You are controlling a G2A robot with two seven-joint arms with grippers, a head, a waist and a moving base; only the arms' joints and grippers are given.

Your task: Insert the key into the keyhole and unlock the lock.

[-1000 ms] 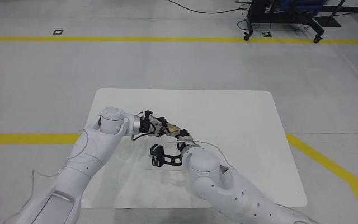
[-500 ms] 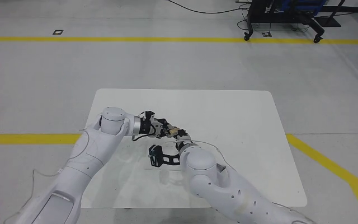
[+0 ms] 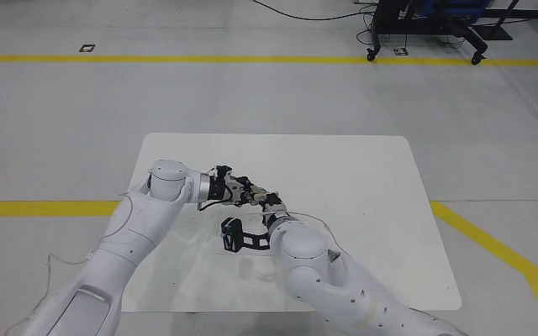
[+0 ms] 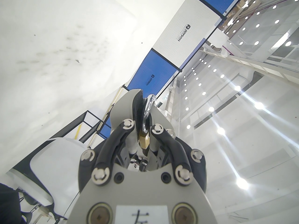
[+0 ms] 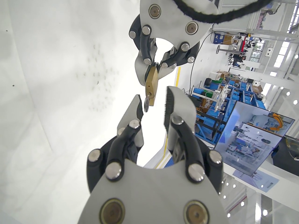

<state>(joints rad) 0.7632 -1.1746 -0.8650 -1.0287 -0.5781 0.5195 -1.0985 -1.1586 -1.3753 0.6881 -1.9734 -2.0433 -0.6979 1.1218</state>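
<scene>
Lock [image 5: 151,80] first: the brass body hangs above the table [image 3: 361,168], gripped at its upper end by the left end effector [image 4: 144,103]. That end effector is clamped tight on it, and the silver shackle [image 4: 150,99] pokes out between its fingers. And the key [image 5: 146,104]: its round silver head sits right at the lock's lower end. I'd judge the blade is already home in the keyhole, though the blade itself is hidden.

The right end effector [image 5: 154,105] stands open at a moderate gap, one finger on each side of that key head. The nearer finger is just beside it, and whether it touches I can't call.

Over the last second the right arm has slid a touch toward the left arm's side, seen from the top. The lock has barely drifted. That reads as insertion done and the right arm lining up on the key head, so what's left is the pinch and the turn.

As for writing, the blue and white panels [image 4: 184,38] behind carry dark lettering, and the left wrist plate has a small label [image 4: 141,214] with a single character. The screen [image 5: 252,138] in the background is too small to make out. I'm leaving all the print unread.
</scene>
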